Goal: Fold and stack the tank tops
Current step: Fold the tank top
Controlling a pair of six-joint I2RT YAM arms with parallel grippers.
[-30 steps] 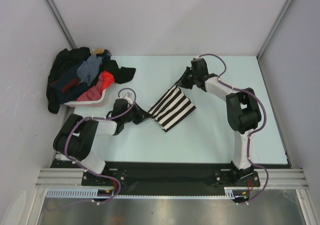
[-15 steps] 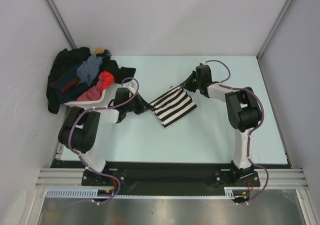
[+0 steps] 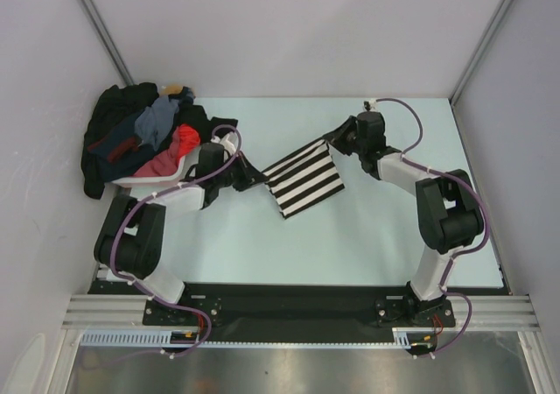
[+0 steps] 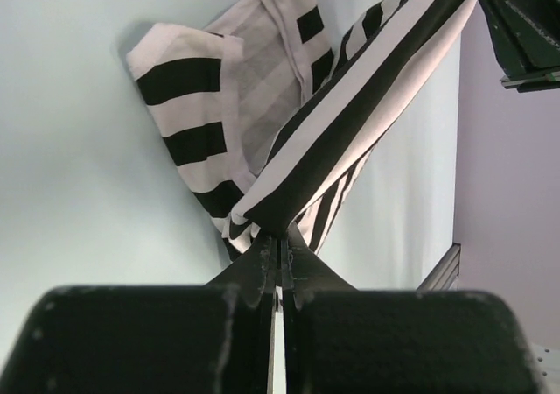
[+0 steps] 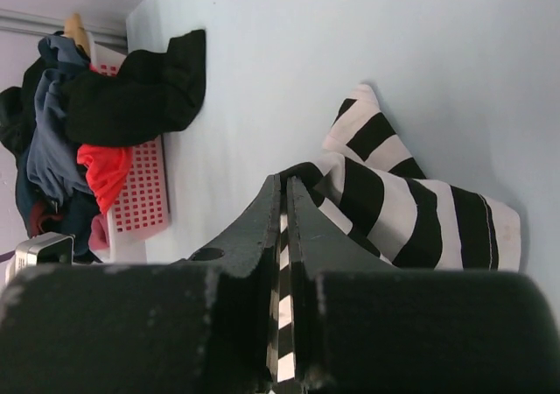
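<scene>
Stretched wider than a second ago, the striped tank top (image 3: pixel 304 179) now hangs as a taut sheet between the two arms. Its upper edge runs in a straight line from the left gripper (image 3: pixel 252 178) up to the right gripper (image 3: pixel 335 140). Both arms have moved a little toward the far side of the table (image 3: pixel 367 236), the right one also slightly outward, pulling the slack out. The lower part of the top trails down onto the table near its middle, and the left wrist view shows a strap and hem lying loosely bunched below the lifted edge.

Each gripper is pinched tight on a corner of the striped cloth, with its fingers pressed together on the fabric in its own wrist view.

With the cloth drawn flat, the top looks ready to be laid out smooth for a first fold, so the task seems to be at an early stage. Other clothes (image 3: pixel 140 136) lie heaped on the pink basket (image 3: pixel 150 180) at the far left, right beside the left gripper.
</scene>
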